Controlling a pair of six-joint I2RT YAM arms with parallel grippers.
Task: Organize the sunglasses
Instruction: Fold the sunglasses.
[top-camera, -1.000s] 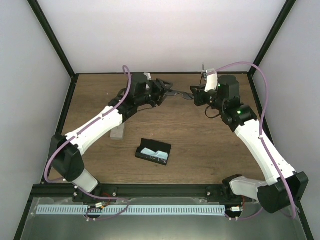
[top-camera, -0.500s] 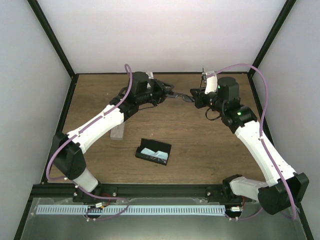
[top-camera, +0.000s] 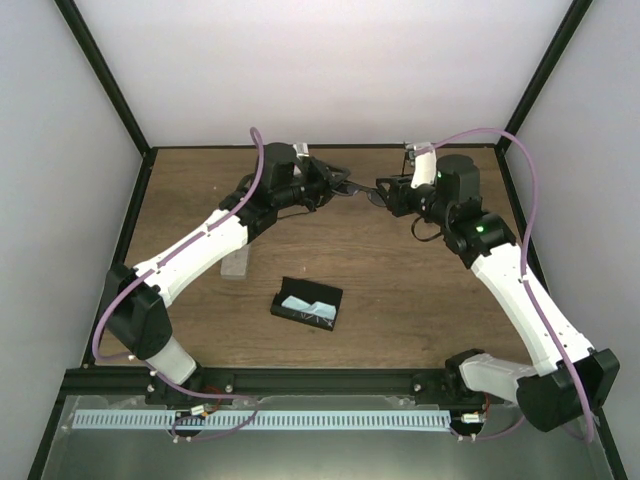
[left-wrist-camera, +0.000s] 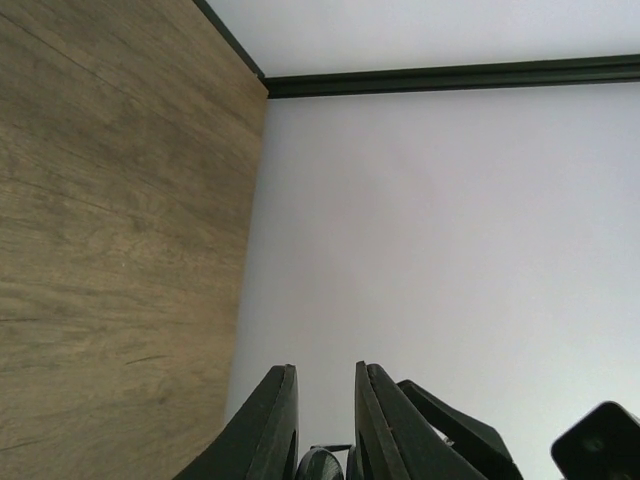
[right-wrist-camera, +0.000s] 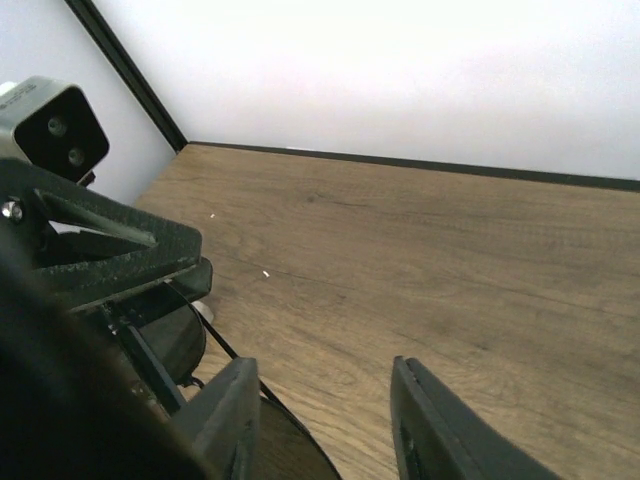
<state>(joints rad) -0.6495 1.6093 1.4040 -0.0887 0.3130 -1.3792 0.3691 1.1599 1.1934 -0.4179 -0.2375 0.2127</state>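
At the far edge of the table (top-camera: 420, 300), close to the back wall, both claws meet; bare wood lies open toward the black case (top-camera: 306, 305). Since a second ago: left gripper (top-camera: 338, 186) has clenched onto the sunglasses (top-camera: 358, 193), right gripper (top-camera: 384, 191) has released.

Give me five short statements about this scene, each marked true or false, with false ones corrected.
1. The thin dark wire-framed sunglasses with round lenses are between the two grippers, over the far part of the brown wooden table. True.
2. The oblong black case is shut. False: it lies open, a light blue cloth inside.
3. The right gripper has its jaws apart. True.
4. The left gripper is wide open, away from the sunglasses. False: its fingers are nearly together on a lens.
5. The black case sits in the far right corner. False: it lies near the table's middle.
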